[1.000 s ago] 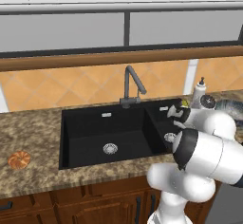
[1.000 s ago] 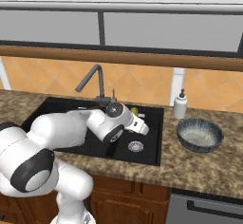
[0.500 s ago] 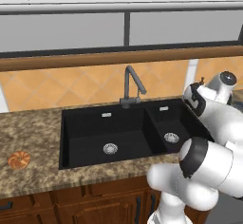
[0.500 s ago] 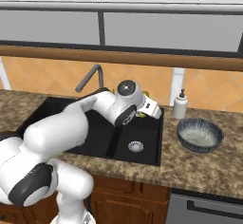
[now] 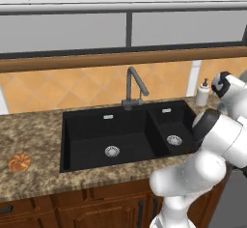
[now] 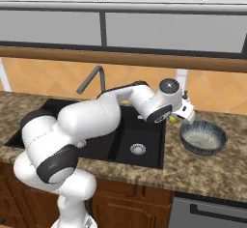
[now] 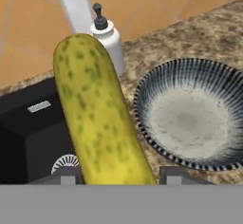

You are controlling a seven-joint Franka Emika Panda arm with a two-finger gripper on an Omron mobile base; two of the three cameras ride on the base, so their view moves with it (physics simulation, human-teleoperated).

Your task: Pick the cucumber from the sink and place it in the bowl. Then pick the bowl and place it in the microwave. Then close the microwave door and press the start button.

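Cucumber (image 7: 97, 114) looks light, stiff and smooth enough to slip, so I judge my gripper (image 7: 116, 178), jaws closed on its lower end, holds it well, up by the sink's (image 6: 144, 164) right edge, near the bowl (image 6: 203, 137).

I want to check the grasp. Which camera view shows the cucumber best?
The hand view: the cucumber stands large there, held between the fingertips, beside the bowl. The right base view shows a small yellow-green bit of it at the gripper. In the left base view I cannot make it out.
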